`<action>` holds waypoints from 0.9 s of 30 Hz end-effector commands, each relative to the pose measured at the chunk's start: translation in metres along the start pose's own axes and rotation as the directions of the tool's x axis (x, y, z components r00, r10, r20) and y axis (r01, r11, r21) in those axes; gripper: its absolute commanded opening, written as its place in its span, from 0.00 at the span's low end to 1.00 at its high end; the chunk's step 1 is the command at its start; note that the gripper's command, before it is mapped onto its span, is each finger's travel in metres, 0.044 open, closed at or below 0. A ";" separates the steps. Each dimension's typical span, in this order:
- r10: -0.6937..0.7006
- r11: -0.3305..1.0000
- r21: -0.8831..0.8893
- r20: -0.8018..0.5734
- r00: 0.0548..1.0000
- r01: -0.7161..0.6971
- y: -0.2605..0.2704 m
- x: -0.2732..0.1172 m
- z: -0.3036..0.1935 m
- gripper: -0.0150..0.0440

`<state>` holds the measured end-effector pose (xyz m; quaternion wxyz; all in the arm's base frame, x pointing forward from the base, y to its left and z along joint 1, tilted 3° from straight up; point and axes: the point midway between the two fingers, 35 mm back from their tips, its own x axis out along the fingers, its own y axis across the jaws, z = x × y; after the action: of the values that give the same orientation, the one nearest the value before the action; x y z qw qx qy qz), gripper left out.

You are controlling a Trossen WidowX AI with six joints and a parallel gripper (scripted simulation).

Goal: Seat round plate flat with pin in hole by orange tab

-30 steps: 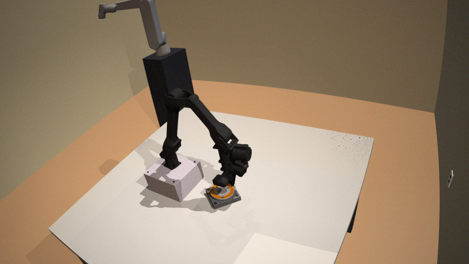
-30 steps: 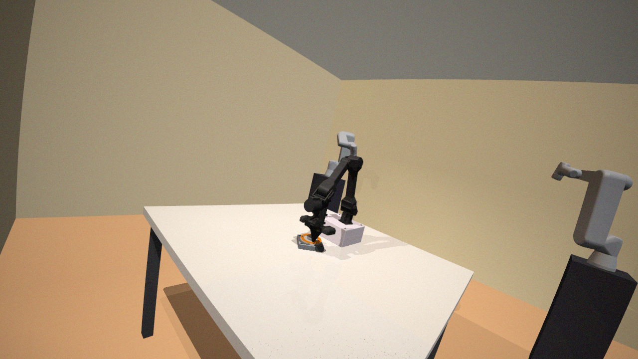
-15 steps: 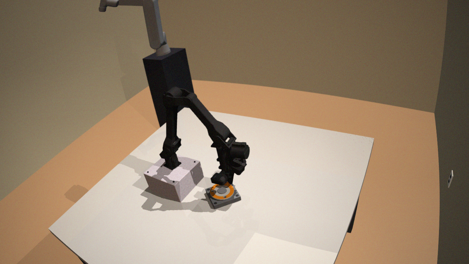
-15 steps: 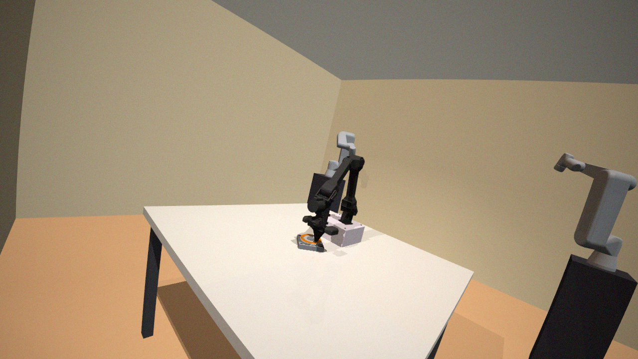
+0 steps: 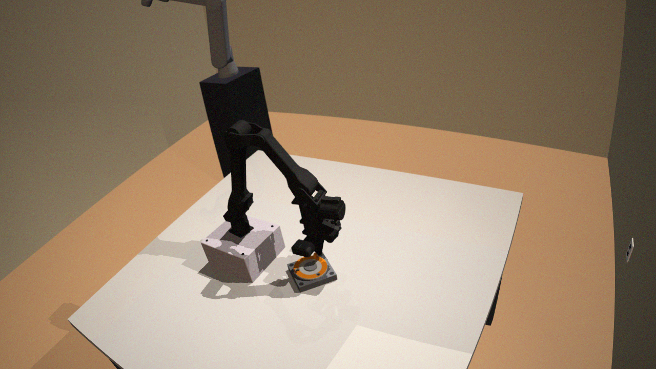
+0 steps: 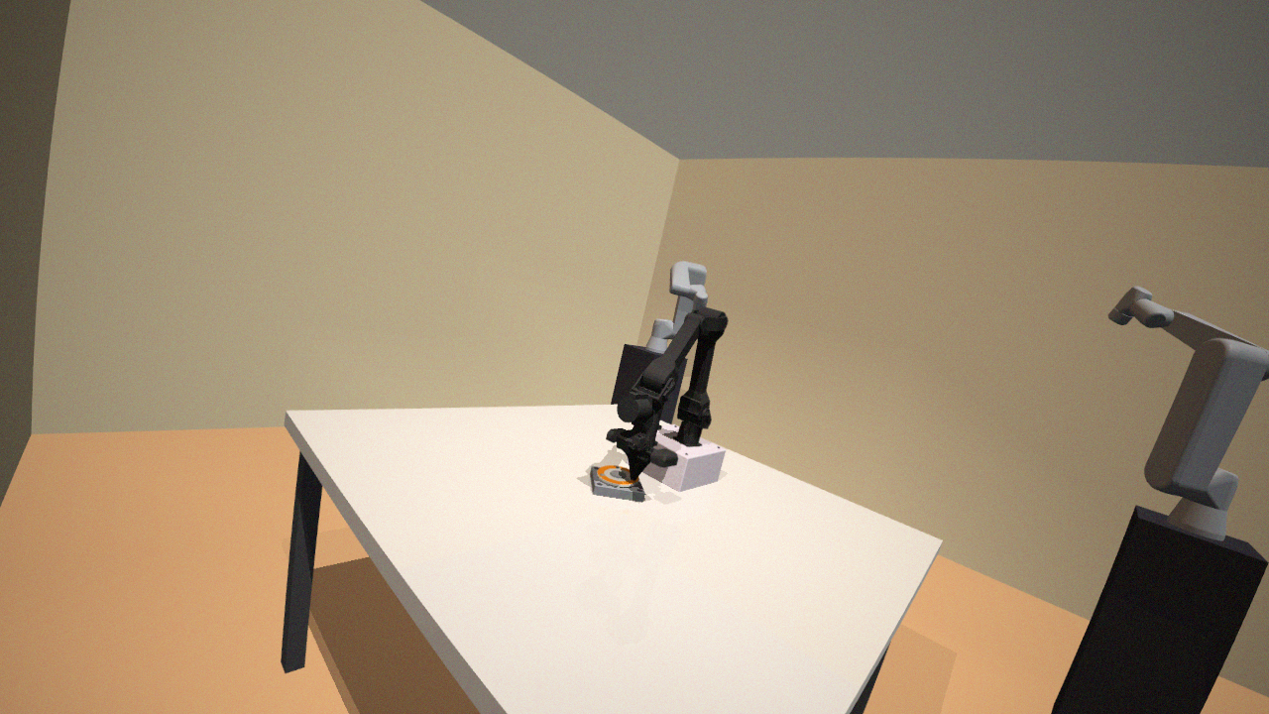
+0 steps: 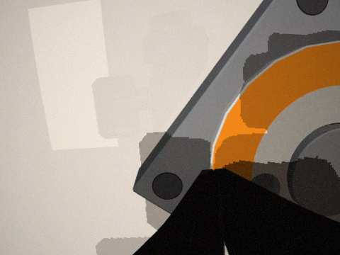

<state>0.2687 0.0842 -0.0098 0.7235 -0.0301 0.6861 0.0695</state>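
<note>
Table (image 5: pixel 412 257): a white square top on dark legs, standing on an orange floor; it carries everything below.
Arm (image 5: pixel 284 165): 1 black six-joint arm, rising from its mount, folding at a high elbow and reaching down toward the base.
Mount block (image 5: pixel 238 257): a pale, speckled box on the table, just beside the base, with the foot of the arm on top of it.
Base (image 5: pixel 300 283): a grey square block lying flat on the table, with a dark round hole near each visible corner; in the wrist view 2 of these holes show (image 7: pixel 167 185).
Plate (image 5: pixel 302 274): a round disc with a broad orange ring around a grey middle, lying on the base and inside its outline; the wrist view shows the ring's edge (image 7: pixel 279 85) close to the base's side.
Post (image 7: pixel 321 166): a dark grey round stub in the plate's middle, partly covered by the gripper.
Gripper (image 7: pixel 222 177): jaws together with nothing between them; the closed tip points down at the orange ring on the arm's side of the plate.
Contact: the tip seems to rest on the ring, but the wrist view is too dark there to be sure.
Small hole (image 7: pixel 265 183): 1 dark round spot in the plate right by the fingertip, half hidden.
Tab and pin: cannot be told apart from the ring in any view.
</note>
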 end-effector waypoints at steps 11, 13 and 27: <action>-0.002 1.000 0.005 -0.013 1.000 0.002 -0.002 0.000 -0.019 0.25; -0.002 1.000 0.005 -0.013 1.000 0.002 -0.003 0.000 -0.022 0.25; -0.003 1.000 0.005 -0.014 1.000 0.003 -0.007 0.000 -0.032 0.25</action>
<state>0.2403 0.0742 -0.0113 0.7190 -0.0276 0.6913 0.0664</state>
